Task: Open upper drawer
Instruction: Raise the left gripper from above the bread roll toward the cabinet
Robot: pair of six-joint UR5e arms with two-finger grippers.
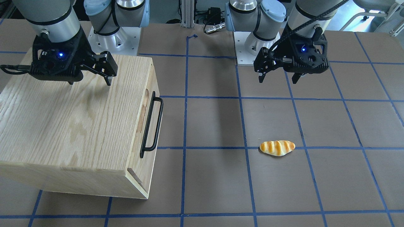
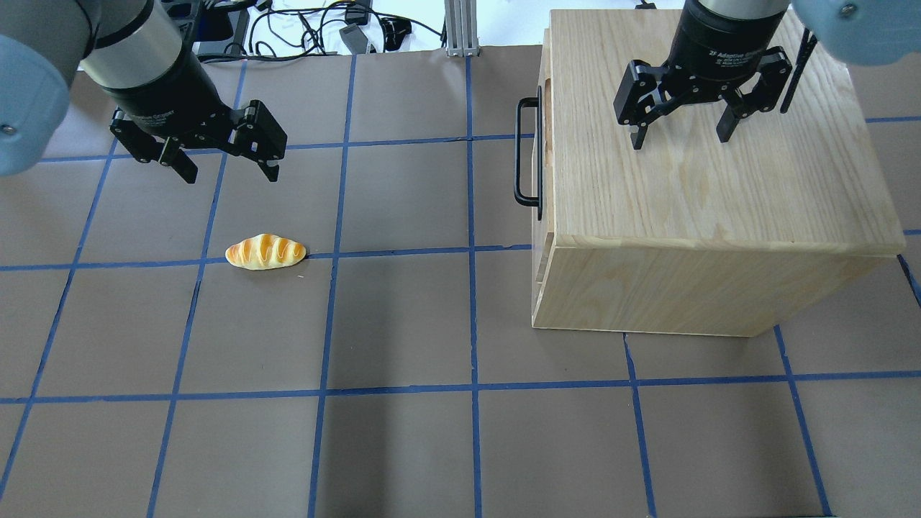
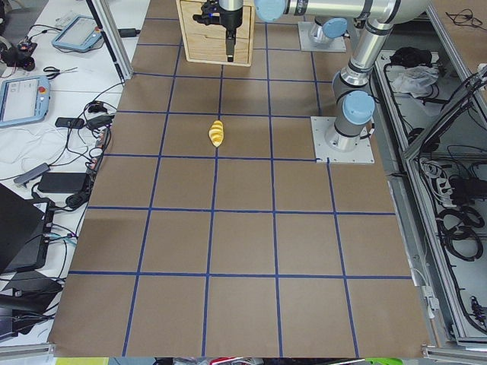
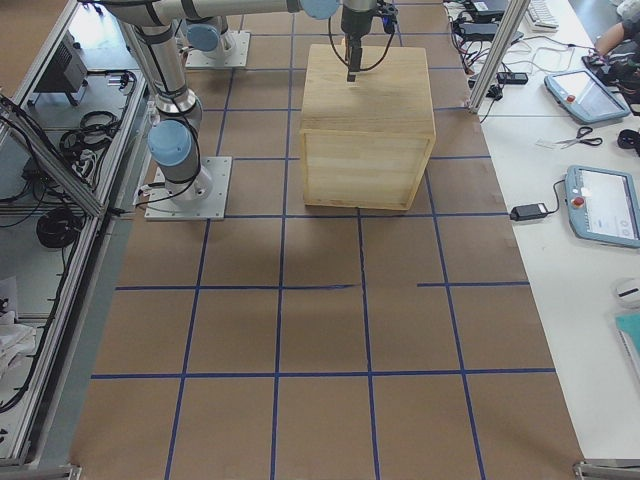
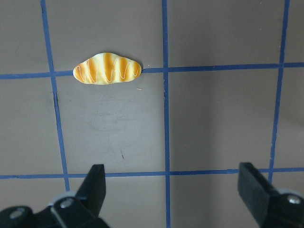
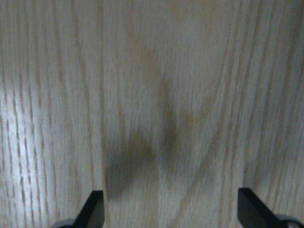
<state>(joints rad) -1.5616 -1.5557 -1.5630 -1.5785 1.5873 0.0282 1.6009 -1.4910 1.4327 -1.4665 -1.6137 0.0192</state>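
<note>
The upper drawer (image 1: 153, 94) sits pushed into the oak cabinet (image 1: 72, 119), its front facing the table's middle. Its black bar handle (image 1: 151, 124) and oval slot (image 1: 143, 110) show; the handle also shows in the overhead view (image 2: 527, 152). My right gripper (image 1: 90, 82) hangs open and empty just above the cabinet's top (image 2: 719, 180), behind the drawer front, touching nothing; the overhead view (image 2: 680, 140) and its wrist view (image 6: 173, 211) show only grained wood under it. My left gripper (image 2: 232, 176) is open and empty above the table, far from the cabinet.
A toy bread roll (image 2: 265, 252) lies on the brown table with blue tape lines (image 2: 403, 324), just in front of my left gripper (image 5: 173, 194); it shows in the left wrist view (image 5: 107, 69). Cables and devices lie past the table's edges.
</note>
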